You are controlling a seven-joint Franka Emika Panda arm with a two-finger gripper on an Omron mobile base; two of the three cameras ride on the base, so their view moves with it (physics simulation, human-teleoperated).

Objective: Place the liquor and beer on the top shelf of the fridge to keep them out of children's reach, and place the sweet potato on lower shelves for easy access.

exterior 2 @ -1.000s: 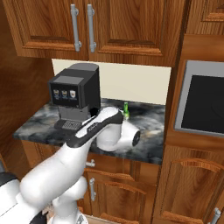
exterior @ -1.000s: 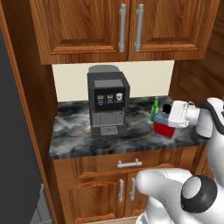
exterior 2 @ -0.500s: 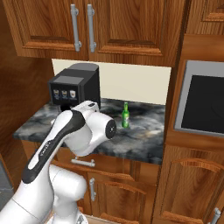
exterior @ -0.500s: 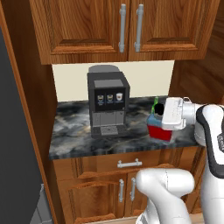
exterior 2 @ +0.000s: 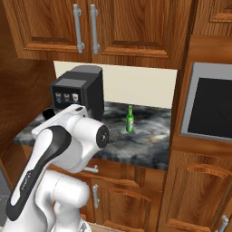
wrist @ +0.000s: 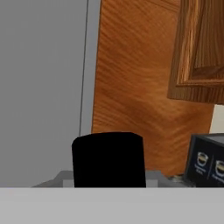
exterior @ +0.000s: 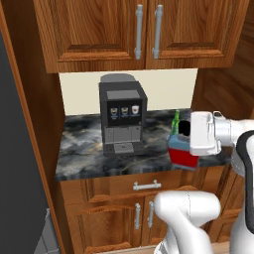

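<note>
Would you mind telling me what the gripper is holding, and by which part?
The gripper holds the liquor, lifted off the counter, clamped near its black neck and cap.

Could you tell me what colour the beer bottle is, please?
Green; the beer shows best in the right base view.

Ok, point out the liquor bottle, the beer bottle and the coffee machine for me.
liquor (exterior: 182,156), left base view, on its red body below the pincer.
beer (exterior 2: 130,121), right base view, on the green glass body.
coffee machine (exterior: 121,119), left base view, on its dark front panel.
</note>
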